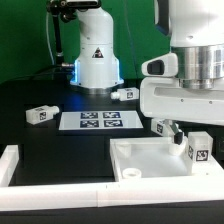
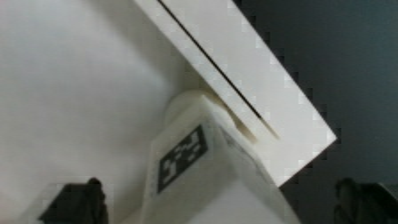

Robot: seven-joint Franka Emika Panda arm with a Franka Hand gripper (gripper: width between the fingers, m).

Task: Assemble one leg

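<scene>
A white leg (image 1: 197, 151) with a black-and-white tag stands upright at the corner of the white square tabletop (image 1: 140, 158), on the exterior view's right. My gripper (image 1: 190, 138) hangs right over it. In the wrist view the leg (image 2: 205, 165) sits between my two dark fingertips (image 2: 75, 202), with a gap on each side. My gripper (image 2: 217, 206) is open around it. The tabletop's rimmed edge (image 2: 240, 70) runs past the leg.
Three more legs lie on the black table: one far left (image 1: 40, 114), one by the robot base (image 1: 124, 94), one behind the tabletop (image 1: 160, 127). The marker board (image 1: 96, 121) lies mid-table. A white fence (image 1: 60, 199) runs along the front and left.
</scene>
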